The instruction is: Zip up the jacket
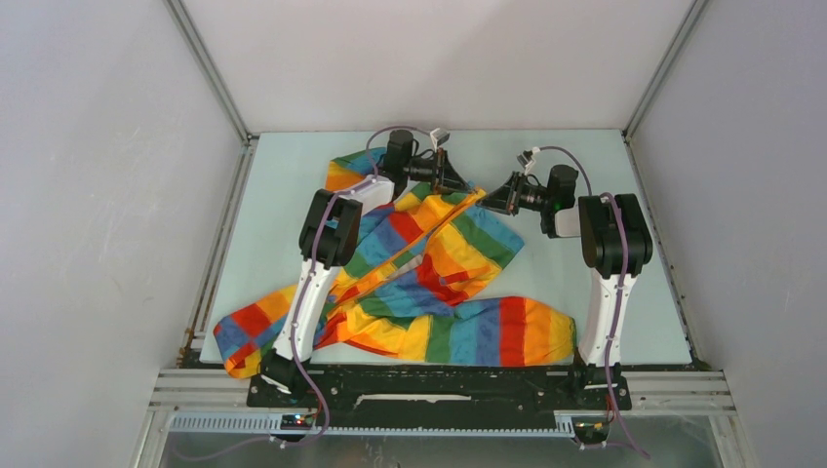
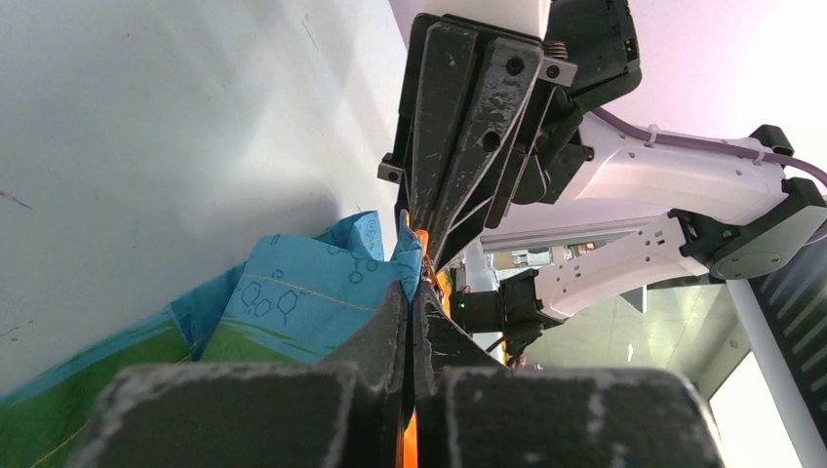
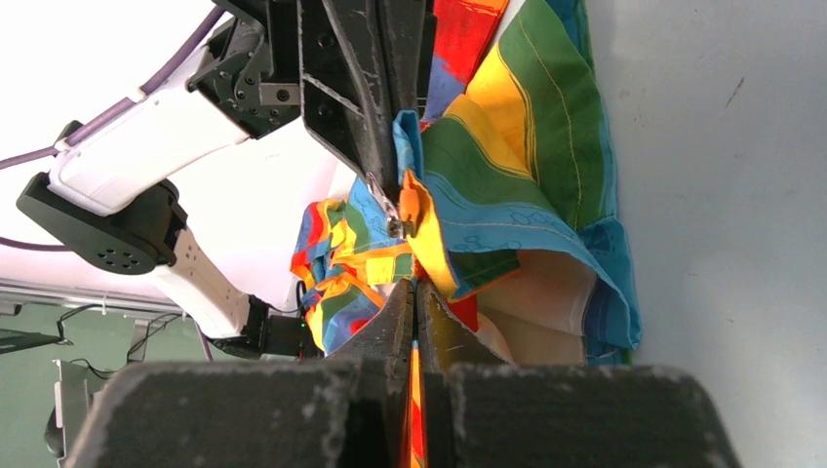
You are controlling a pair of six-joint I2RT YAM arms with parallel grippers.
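Note:
The rainbow-striped jacket lies crumpled across the table, its sleeves spread along the near edge. My left gripper and right gripper meet tip to tip at the jacket's far end. In the left wrist view my left gripper is shut on an orange zipper strip beside blue fabric. In the right wrist view my right gripper is shut on the orange strip. A small metal slider sits just beyond it, at the left gripper's tip.
One sleeve reaches the table's near left corner, the other lies along the near edge by the right arm's base. White walls and metal rails enclose the pale table.

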